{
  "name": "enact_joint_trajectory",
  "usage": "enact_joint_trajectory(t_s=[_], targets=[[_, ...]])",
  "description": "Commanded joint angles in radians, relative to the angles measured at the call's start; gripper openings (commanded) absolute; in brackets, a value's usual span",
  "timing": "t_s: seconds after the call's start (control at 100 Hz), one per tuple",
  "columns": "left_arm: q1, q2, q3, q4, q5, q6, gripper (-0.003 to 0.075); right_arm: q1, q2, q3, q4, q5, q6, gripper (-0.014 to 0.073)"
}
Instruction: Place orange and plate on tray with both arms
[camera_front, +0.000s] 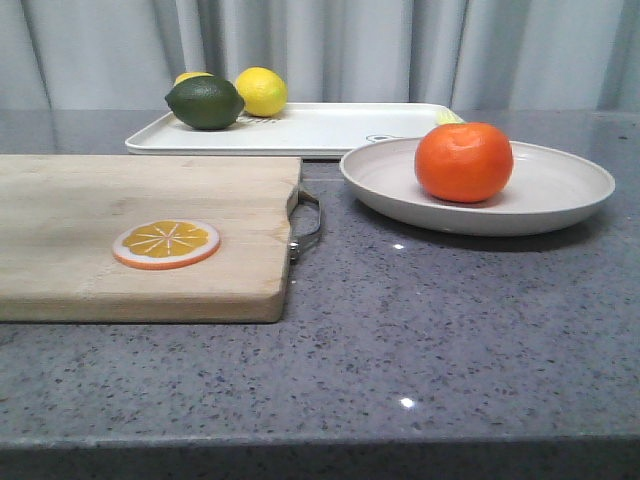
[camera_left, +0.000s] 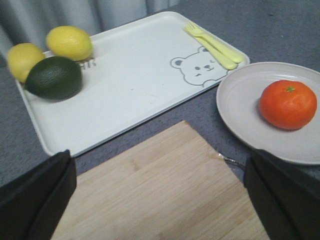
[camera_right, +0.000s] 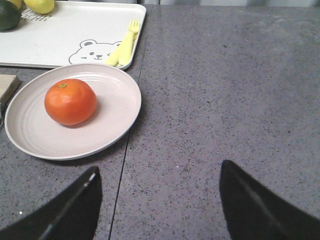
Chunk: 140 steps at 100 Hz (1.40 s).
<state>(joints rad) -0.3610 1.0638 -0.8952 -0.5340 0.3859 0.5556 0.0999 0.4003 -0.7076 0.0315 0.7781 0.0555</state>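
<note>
The orange (camera_front: 463, 161) sits on the off-white plate (camera_front: 560, 190) at the right of the grey table. Behind it lies the white tray (camera_front: 320, 128). Neither gripper shows in the front view. In the left wrist view my left gripper (camera_left: 160, 192) is open and empty, above the wooden board (camera_left: 160, 190); the orange (camera_left: 288, 104), the plate (camera_left: 240, 100) and the tray (camera_left: 135, 75) lie beyond it. In the right wrist view my right gripper (camera_right: 160, 192) is open and empty over bare table, beside the plate (camera_right: 115, 107) and the orange (camera_right: 70, 101); the tray (camera_right: 70, 30) is beyond.
A wooden cutting board (camera_front: 100, 215) with a metal handle (camera_front: 310, 225) lies at the left, an orange slice disc (camera_front: 166, 243) on it. On the tray are a green avocado (camera_front: 204, 102), two lemons (camera_front: 261, 91) and a yellow fork (camera_left: 212, 45). Curtains hang behind.
</note>
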Motion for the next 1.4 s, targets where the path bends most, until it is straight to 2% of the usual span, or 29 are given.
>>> enact_joint_trajectory(t_s=[0.0, 0.25, 0.54, 0.97, 1.2, 1.39], targets=[[0.024, -0.107, 0.056, -0.031, -0.082, -0.018, 0.0640, 0.001, 0.017, -0.034, -0.002, -0.070, -0.002, 0.0508], [0.122, -0.347, 0.259, -0.022, -0.095, -0.055, 0.0640, 0.001, 0.017, -0.034, 0.000, -0.066, -0.002, 0.0508], [0.164, -0.432, 0.302, 0.002, -0.097, -0.054, 0.0640, 0.001, 0.076, -0.034, 0.049, -0.100, -0.002, 0.0508], [0.164, -0.430, 0.304, 0.002, -0.097, -0.054, 0.0640, 0.001, 0.523, -0.046, 0.178, -0.414, -0.003, 0.0507], [0.164, -0.430, 0.304, 0.002, -0.097, -0.054, 0.0640, 0.001, 0.765, -0.129, 0.203, -0.445, -0.003, 0.0507], [0.164, -0.430, 0.304, 0.002, -0.097, -0.054, 0.0640, 0.001, 0.868, -0.186, 0.213, -0.449, -0.003, 0.0507]])
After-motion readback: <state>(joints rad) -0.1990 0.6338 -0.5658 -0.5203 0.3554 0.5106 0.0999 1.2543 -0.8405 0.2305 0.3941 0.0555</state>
